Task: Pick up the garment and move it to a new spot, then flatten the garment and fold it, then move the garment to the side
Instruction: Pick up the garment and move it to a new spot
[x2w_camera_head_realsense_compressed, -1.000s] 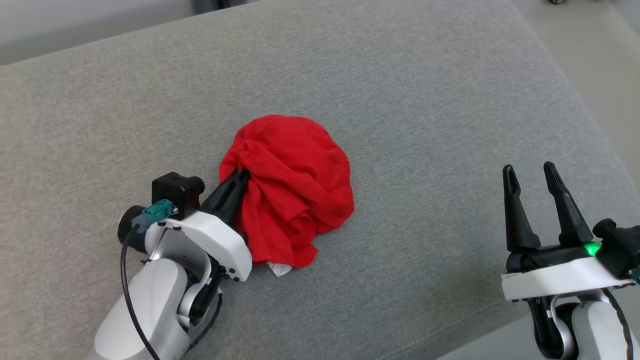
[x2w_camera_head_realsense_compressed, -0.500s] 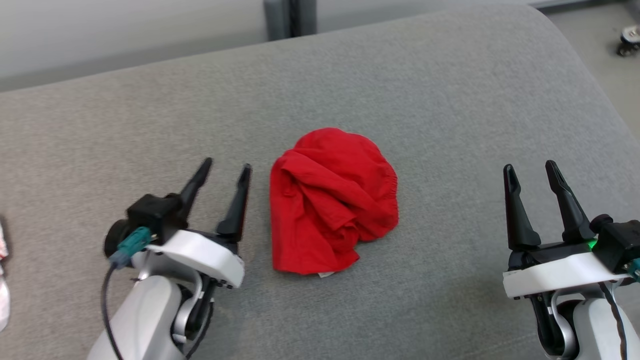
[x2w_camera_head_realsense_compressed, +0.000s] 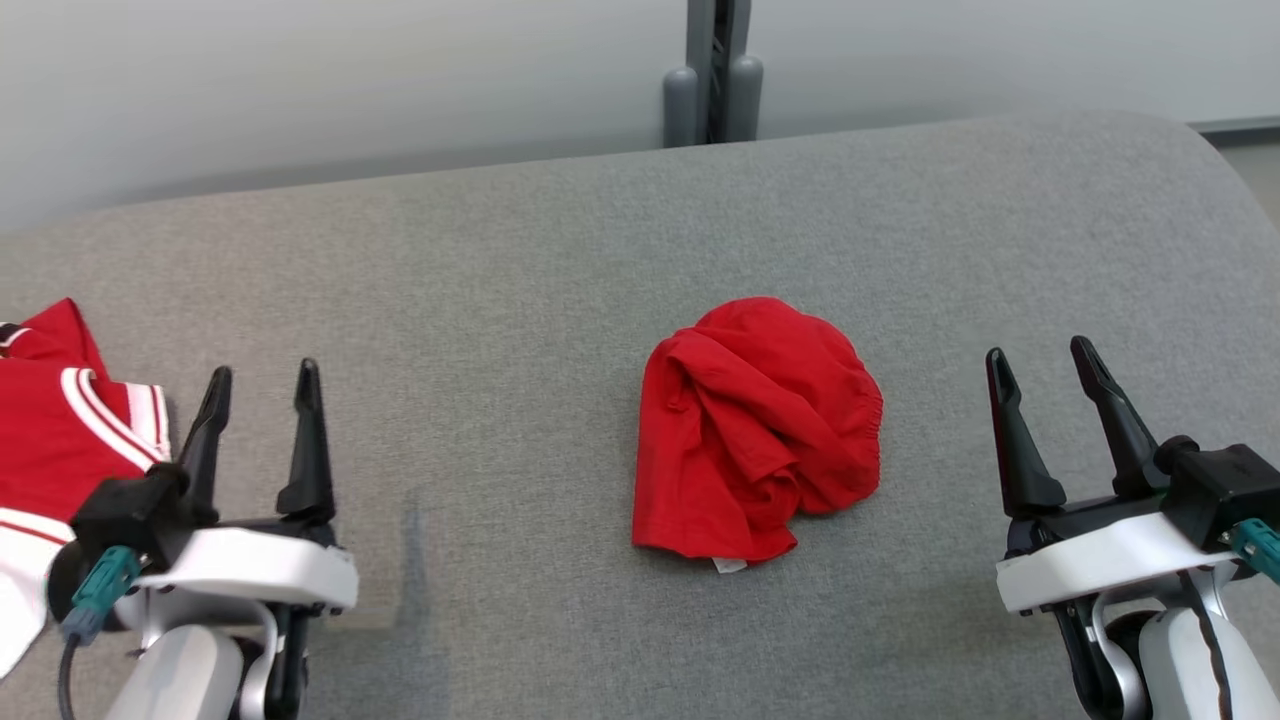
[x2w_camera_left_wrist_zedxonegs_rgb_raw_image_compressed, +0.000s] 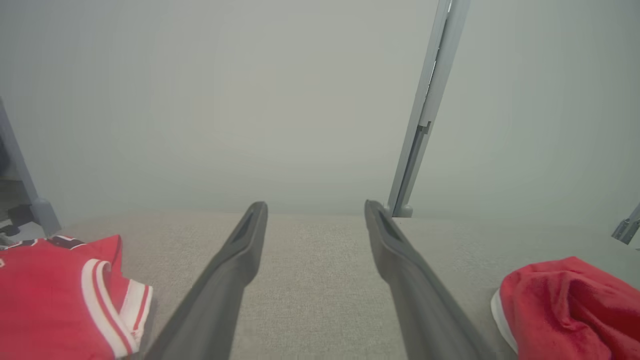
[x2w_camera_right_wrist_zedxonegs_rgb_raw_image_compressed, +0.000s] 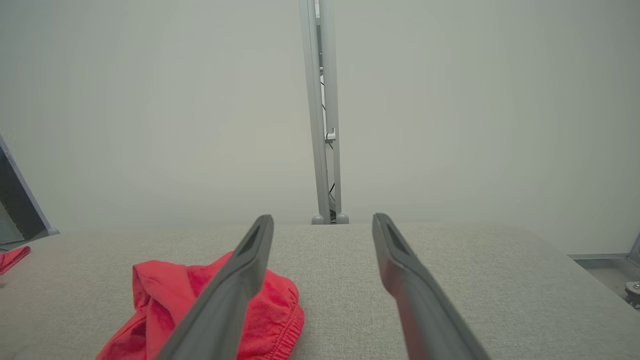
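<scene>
Head view: the camera has swung since a second ago. The grey post (x2w_camera_head_realsense_compressed: 712, 70) behind the far edge is now in the picture, so the cloth's drift across the picture is read as camera motion.
Red garment (x2w_camera_head_realsense_compressed: 760, 430): crumpled mound on the grey cushion (x2w_camera_head_realsense_compressed: 500, 300), about midway between near and far edges and somewhat right of middle. Neither gripper touches it.
Left gripper (x2w_camera_head_realsense_compressed: 265, 370): a second ago it was clamped on the mound's left fold. Half a second ago it had let go and sat just beside the cloth. Now it is drawn back toward the near left corner, well apart, fingers spread wide with nothing between them.
Right gripper (x2w_camera_head_realsense_compressed: 1038, 350): by the near right corner, fingers spread wide, nothing held. Pose matches the earlier pictures.
Left wrist view: the mound (x2w_camera_left_wrist_zedxonegs_rgb_raw_image_compressed: 570, 305) sits at lower right, clear of both fingers.
Right wrist view: the mound (x2w_camera_right_wrist_zedxonegs_rgb_raw_image_compressed: 150, 290) lies partly behind one finger, not gripped.
Meaning for task: by judgement, the relocation step is finished and flattening comes next. The cloth is still bunched and unfolded, and both arms are free.
Second garment (x2w_camera_head_realsense_compressed: 60, 440): red with white stripes, at the left edge, just beside the left gripper.
Writing: a small white tag (x2w_camera_head_realsense_compressed: 729, 565) pokes out at the mound's near hem, too small to read. No brand is legible anywhere.
</scene>
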